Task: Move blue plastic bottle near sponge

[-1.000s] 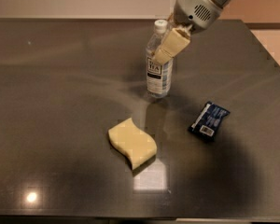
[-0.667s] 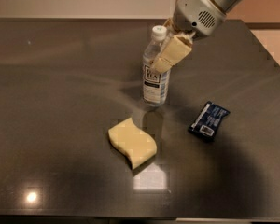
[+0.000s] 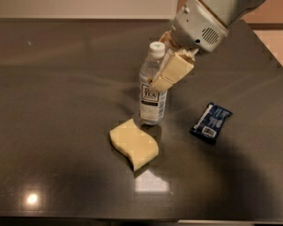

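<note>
Dark and glossy, the grey worktop point(image 3: 61, 79) fills nearly the whole view, with a pale wall along its far edge and bright light reflections near the front. The blue plastic bottle point(image 3: 153, 93) stands upright a little right of centre, white cap on top and its white label with dark print facing the camera. The robot's arm reaches down from the upper right, and the claw point(image 3: 159, 74) is opening at the bottle's upper body just under the cap; one tan finger pad point(image 3: 173, 68) lies slanted across the bottle's right shoulder, while the other finger is mostly hidden behind it. Whether the bottle's base rests on the worktop or hangs just above it cannot be told. The sponge point(image 3: 133, 144), pale yellow with wavy edges, lies flat just in front of the bottle and slightly to its left, its far corner very near the bottle's foot. A dark-blue snack packet point(image 3: 211, 122) lies flat to the right, well apart from both.
</note>
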